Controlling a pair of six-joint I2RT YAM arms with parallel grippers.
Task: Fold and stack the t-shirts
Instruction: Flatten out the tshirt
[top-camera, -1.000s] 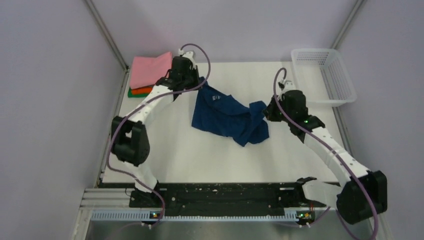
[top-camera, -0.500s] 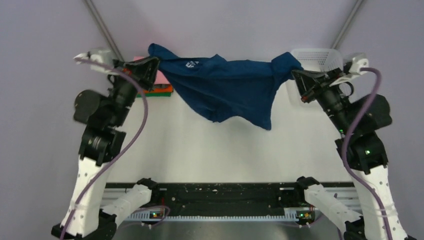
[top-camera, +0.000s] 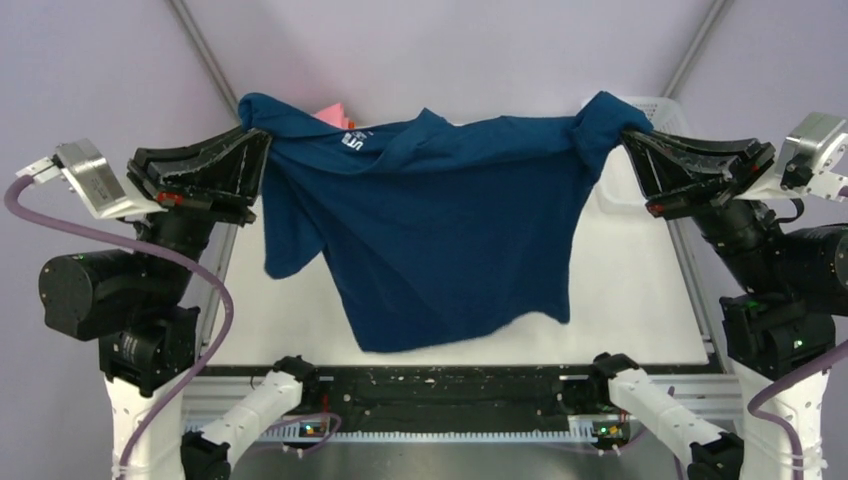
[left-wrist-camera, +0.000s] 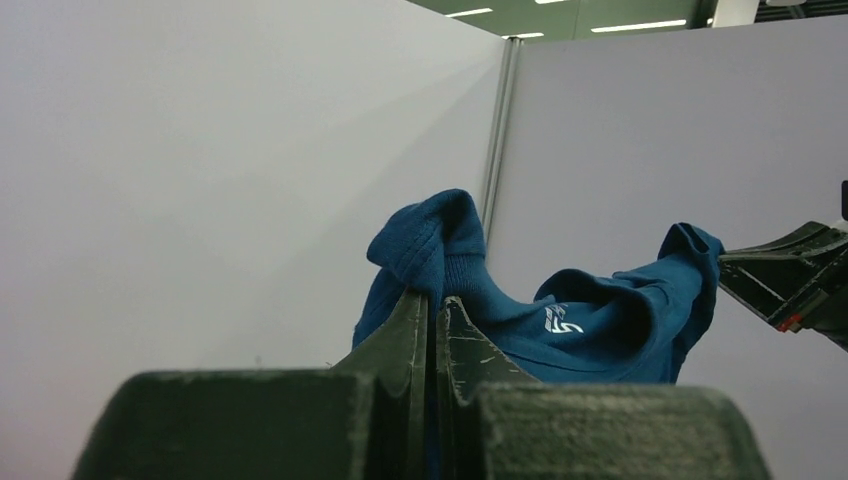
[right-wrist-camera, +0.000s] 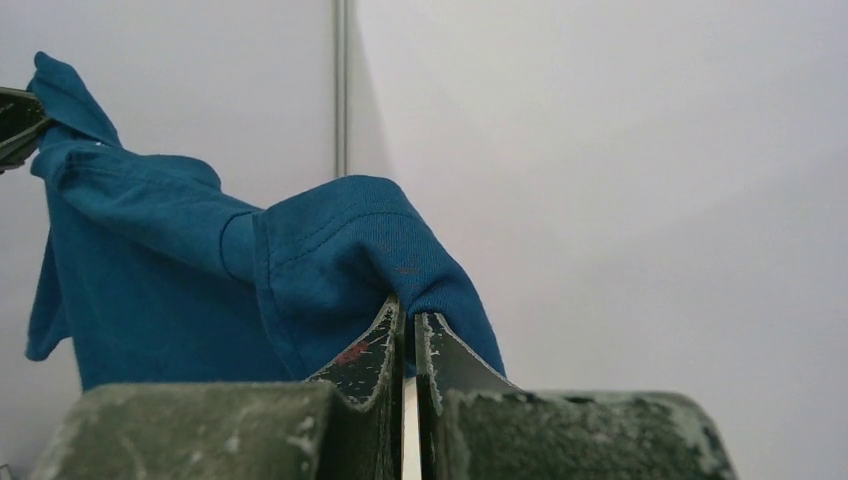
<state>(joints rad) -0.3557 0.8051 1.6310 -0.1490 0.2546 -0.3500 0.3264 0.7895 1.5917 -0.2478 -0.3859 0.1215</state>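
Pink t-shirt (top-camera: 337, 111) mostly behind navy t-shirt (top-camera: 440, 230)

The navy t-shirt (top-camera: 440, 230) bears an illegible white print (top-camera: 352, 143).

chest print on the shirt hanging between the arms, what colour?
White, on the dark navy t-shirt. The print shows best in the left wrist view.

A: Where is the t-shirt (top-camera: 440, 230)?

B: Up above the surface (top-camera: 620, 290), strung between the left gripper (top-camera: 262, 150) at ten o'clock and the right gripper (top-camera: 628, 150) at two o'clock. Each one pinches a shoulder, and the hem hangs toward six o'clock.

A: And behind it?

B: The folded stack (top-camera: 335, 111) peeks over its top edge at eleven o'clock. The basket (top-camera: 660, 102) lies behind the right shoulder, at two o'clock.
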